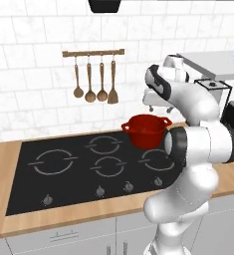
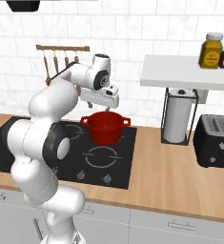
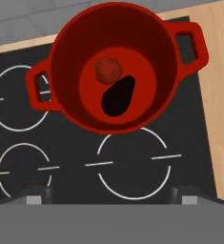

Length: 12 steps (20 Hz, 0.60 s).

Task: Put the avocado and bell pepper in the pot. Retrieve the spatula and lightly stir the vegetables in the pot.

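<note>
- The pot (image 3: 116,71) sits on the black cooktop (image 3: 132,167), with the bell pepper (image 3: 107,70) on its floor beside a dark oval shape, probably the avocado (image 3: 117,97).
- The gripper (image 2: 100,104) hangs above the pot, fingers (image 3: 37,194) spread wide and holding nothing.
- Both vegetables look delivered; the step now is fetching the spatula.
- Rise straight up first, so the fingers clear the rim and loop handles before swinging away.

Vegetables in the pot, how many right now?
2. In the hand view, the bell pepper lies on the floor of the pot; the dark avocado lies right beside it. Nothing else shows inside.
</note>
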### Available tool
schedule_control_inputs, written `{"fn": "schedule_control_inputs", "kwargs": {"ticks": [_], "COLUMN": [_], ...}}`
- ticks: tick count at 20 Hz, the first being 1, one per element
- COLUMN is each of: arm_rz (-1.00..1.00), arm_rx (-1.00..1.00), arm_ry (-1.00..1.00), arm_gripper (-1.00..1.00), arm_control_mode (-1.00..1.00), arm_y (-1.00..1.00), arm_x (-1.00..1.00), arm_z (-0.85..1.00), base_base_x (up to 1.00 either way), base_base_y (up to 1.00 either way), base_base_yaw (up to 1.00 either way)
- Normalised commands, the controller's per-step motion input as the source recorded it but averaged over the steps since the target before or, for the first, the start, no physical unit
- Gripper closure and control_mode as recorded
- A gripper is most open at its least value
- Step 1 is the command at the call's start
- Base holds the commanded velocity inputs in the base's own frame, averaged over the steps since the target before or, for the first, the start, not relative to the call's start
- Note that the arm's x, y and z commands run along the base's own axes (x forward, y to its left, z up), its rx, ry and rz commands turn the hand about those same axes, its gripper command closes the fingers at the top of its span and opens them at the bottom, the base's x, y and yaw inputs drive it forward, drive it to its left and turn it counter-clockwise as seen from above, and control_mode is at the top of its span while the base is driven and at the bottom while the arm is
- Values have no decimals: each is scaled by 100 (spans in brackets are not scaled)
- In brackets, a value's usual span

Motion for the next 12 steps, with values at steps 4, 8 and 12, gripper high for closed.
{"fn": "schedule_control_inputs", "kwargs": {"ticks": [4,8,12], "arm_rz": [6,6,7], "arm_rx": [-2,-2,-13], "arm_ry": [-9,-18,-4], "arm_gripper": [-100,-100,-100], "arm_control_mode": [-100,-100,-100], "arm_y": [0,0,30], "arm_x": [-100,-100,-83], "arm_z": [100,83,21], "base_base_x": [0,0,0], "base_base_y": [0,0,0], "base_base_yaw": [0,0,0]}}
